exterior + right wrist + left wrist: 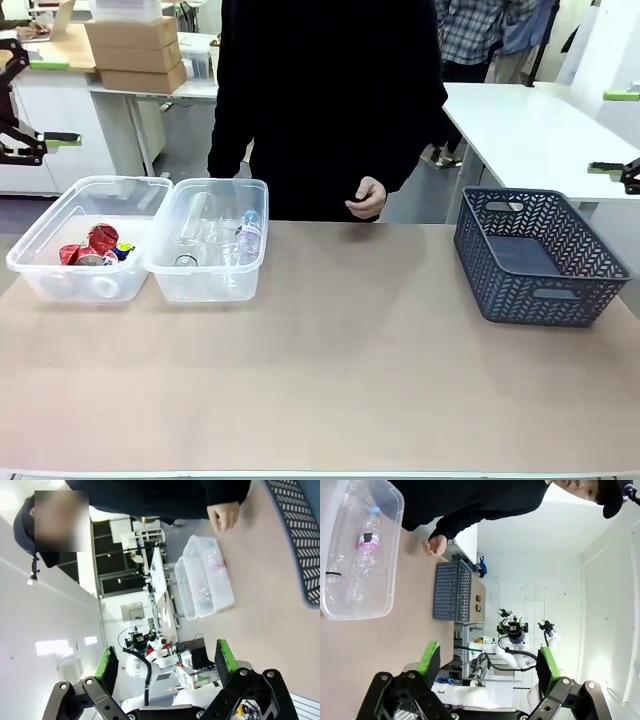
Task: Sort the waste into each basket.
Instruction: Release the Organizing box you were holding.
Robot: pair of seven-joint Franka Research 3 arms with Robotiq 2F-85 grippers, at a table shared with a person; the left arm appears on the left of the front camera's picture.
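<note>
Far left of the front view: left tool (pixel 45 140), raised clear of the bench (pixel 340 370), seen edge-on there; in its wrist view, left tool (pixel 487 665) with green pads spread wide, nothing between them. Below, at left on the bench, the first tub (pixel 85 240), holding crushed red cans (pixel 95 245) in its near half. Touching it on the right, the second tub (pixel 210 238), holding clear bottles (pixel 248 235), one with a pale cap and pink label, also plain in the left wrist view (pixel 367 537). Exact count of bottles hard to tell through the clear plastic.

Centre, at the far bench edge: a person's hand (pixel 368 197), loosely curled, holding nothing that can be made out. Open bench in front, no loose waste on it.

Right: blue lattice basket (pixel 540 255), apparently empty. Far right edge, right tool (pixel 625 172), raised; in its wrist view (pixel 167 667), pads likewise parted and empty.

Judged from this: sorting done or between items. Next move likely waiting for more waste, then reaching with whichever tool sits nearer.
</note>
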